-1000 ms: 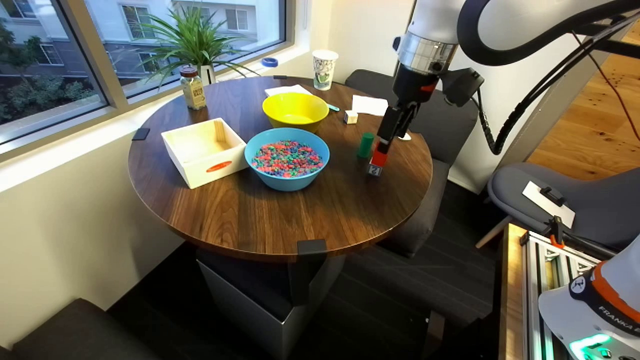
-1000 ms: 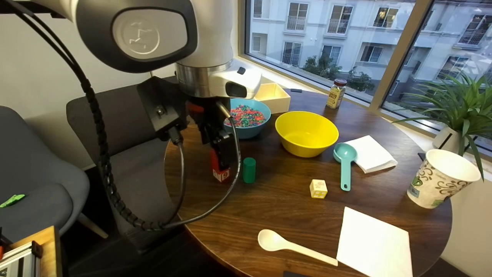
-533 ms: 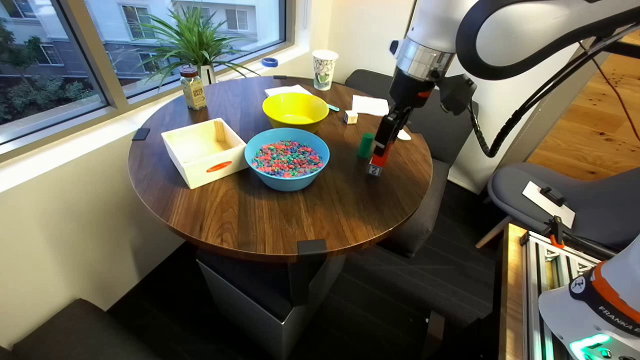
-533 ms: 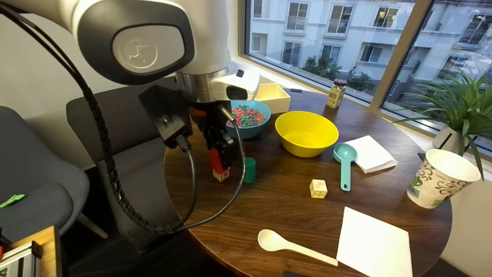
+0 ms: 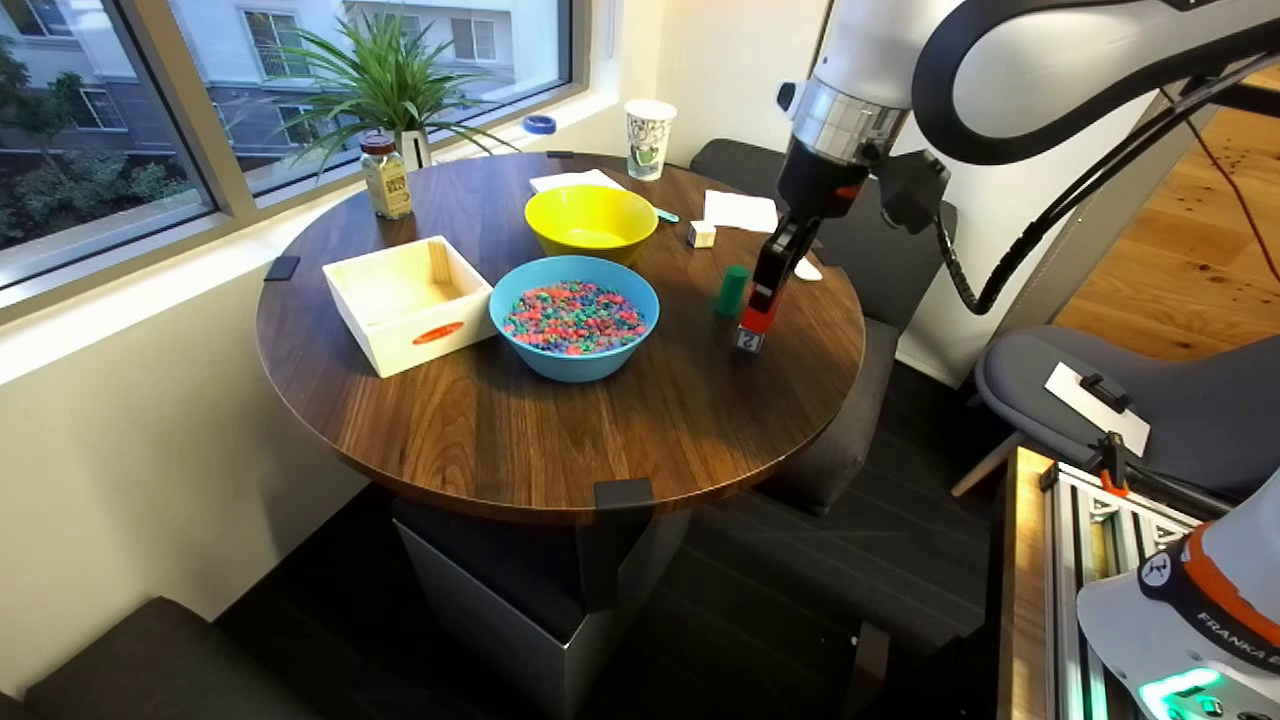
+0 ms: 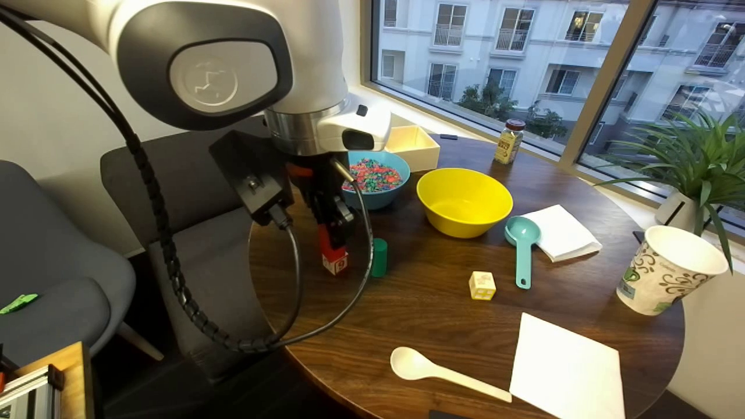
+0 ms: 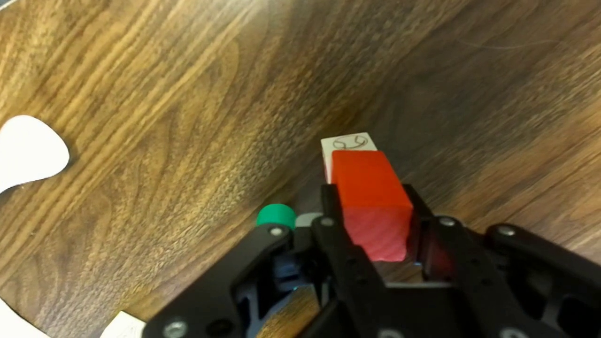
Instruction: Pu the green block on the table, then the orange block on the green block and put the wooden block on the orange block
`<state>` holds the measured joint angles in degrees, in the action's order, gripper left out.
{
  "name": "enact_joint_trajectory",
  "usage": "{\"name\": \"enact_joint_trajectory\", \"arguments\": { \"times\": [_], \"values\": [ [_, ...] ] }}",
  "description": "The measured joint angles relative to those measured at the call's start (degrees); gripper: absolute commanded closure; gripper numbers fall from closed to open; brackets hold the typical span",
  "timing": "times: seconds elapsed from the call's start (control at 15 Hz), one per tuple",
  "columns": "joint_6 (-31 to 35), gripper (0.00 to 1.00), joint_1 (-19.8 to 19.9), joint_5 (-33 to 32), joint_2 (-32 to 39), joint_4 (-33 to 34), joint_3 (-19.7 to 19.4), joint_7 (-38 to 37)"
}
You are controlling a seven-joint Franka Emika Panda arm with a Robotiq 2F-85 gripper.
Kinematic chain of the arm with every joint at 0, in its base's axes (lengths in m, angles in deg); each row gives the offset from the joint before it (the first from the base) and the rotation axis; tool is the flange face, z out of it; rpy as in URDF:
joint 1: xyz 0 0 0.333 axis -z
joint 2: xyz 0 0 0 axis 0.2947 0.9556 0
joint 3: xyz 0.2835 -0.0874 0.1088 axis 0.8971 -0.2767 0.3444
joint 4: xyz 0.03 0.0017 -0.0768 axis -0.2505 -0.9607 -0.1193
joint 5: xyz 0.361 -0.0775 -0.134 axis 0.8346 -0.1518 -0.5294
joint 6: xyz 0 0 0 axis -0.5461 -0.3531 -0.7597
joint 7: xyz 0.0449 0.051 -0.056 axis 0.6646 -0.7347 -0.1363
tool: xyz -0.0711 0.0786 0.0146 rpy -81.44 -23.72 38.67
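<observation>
Your end effector (image 7: 370, 199) is clamped on the orange block (image 5: 758, 316), long axis upright, which seems to rest on a marked cube (image 5: 748, 342). Green block (image 5: 732, 291) stands upright on the tabletop (image 5: 520, 430) just beside, toward the wrist view's left: probably lift, then shift that way. Arm (image 5: 860, 60) reaches down, looks slightly tilted.

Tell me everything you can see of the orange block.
The orange block is a small, smooth, straight-edged bar, plain red-orange; in the wrist view its nearer end looks pinker. Whether it is painted wood or plastic I cannot tell. It stands on end, roughly upright, its lower end apparently resting on the white numbered cube, off the table itself. The tool is closed on it from opposite sides, hiding part of it.
</observation>
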<state>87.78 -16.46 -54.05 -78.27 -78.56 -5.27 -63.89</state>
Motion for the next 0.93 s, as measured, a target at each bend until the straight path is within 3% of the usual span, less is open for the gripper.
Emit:
{"name": "enact_joint_trajectory", "arguments": {
  "times": [0.47,0.93],
  "values": [
    [-0.1,0.92,0.2,-0.1,-0.3,0.9,-0.4,-0.6],
    [-0.6,0.92,1.1,-3.1,-0.1,3.7,-0.7,-9.4]
  ]
}}
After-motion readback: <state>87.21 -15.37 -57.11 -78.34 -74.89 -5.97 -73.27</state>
